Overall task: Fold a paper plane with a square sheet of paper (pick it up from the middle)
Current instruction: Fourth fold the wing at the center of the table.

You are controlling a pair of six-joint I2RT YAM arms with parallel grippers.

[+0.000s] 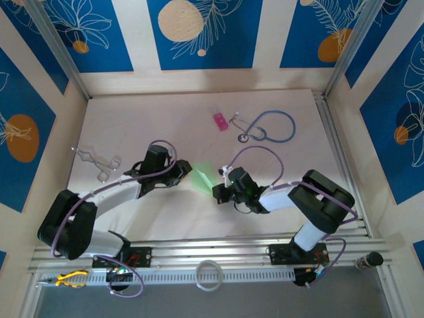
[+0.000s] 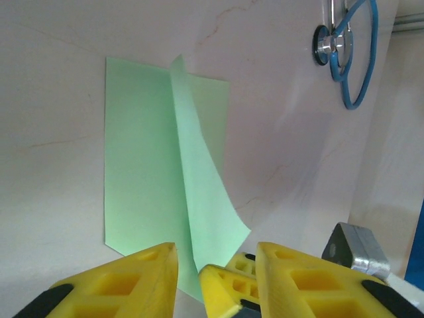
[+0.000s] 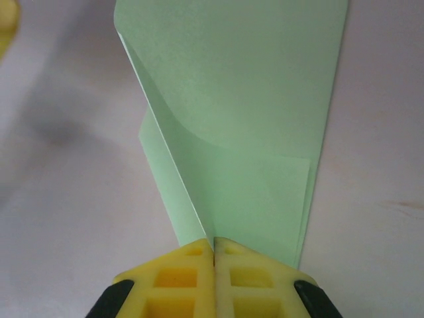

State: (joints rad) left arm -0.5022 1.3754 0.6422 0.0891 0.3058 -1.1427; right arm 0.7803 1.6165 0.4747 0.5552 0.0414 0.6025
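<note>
The square sheet of paper (image 1: 202,177) is light green and lies mid-table between my two grippers, folded lengthwise with one flap raised. In the left wrist view the sheet (image 2: 146,172) lies flat with a flap standing along its centre crease. My right gripper (image 1: 217,191) is shut on the near end of that raised flap, its fingers pressed together on the paper's edge (image 3: 214,244); the rest of the sheet (image 3: 265,99) spreads away from it. My left gripper (image 1: 184,171) faces it from the left, jaws apart (image 2: 217,255), with the right gripper's yellow fingertips (image 2: 228,288) between them. The paper plane is not finished yet.
A small pink block (image 1: 220,121) and a blue stethoscope (image 1: 268,127) lie at the back right; the stethoscope (image 2: 348,53) also shows in the left wrist view. Metal forceps (image 1: 99,161) lie at the left. A white ring (image 1: 210,275) and yellow-handled pliers (image 1: 66,279) sit by the front rail.
</note>
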